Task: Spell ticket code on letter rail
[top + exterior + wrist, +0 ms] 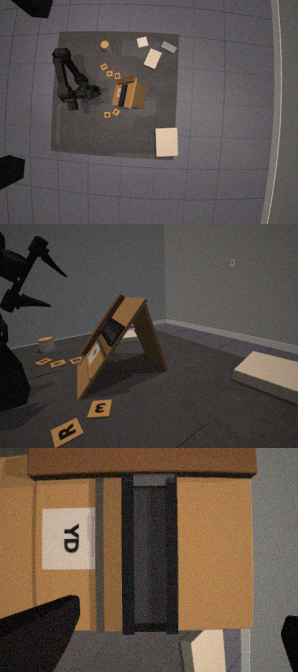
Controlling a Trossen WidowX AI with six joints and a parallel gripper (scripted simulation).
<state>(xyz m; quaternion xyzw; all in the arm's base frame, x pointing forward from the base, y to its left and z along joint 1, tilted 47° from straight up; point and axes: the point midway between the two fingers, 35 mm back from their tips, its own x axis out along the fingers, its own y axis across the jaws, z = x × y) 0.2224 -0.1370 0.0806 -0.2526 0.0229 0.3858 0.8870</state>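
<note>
The slanted wooden board (pixel 131 94) (pixel 130 309) (pixel 215 548) carries a dark letter rail (pixel 122 95) (pixel 112 331) (pixel 150 548), which shows no tiles. The white ticket (pixel 119 92) (pixel 92 358) (pixel 52 523) reads YD. On the counter, a D tile (pixel 117 75) (pixel 76 360), a Y-like tile (pixel 109 73) (pixel 58 363) and a hard-to-read tile (pixel 104 67) (pixel 43 361) lie on one side of the board. An R tile (pixel 107 114) (pixel 66 432) and a tile like a 3 or m (pixel 115 112) (pixel 99 408) lie on the other. My gripper (pixel 58 291) (pixel 181 616) is open and empty, raised in front of the board.
A brown raised strip (pixel 126 80) (pixel 142 462) runs along one side of the board. An orange-topped cylinder (pixel 104 44) (pixel 46 345) stands beyond the three tiles. A large pale block (pixel 166 141) (pixel 270 369) sits at a counter corner. Pale slabs (pixel 142 41) (pixel 153 58) and a grey block (pixel 169 47) lie behind.
</note>
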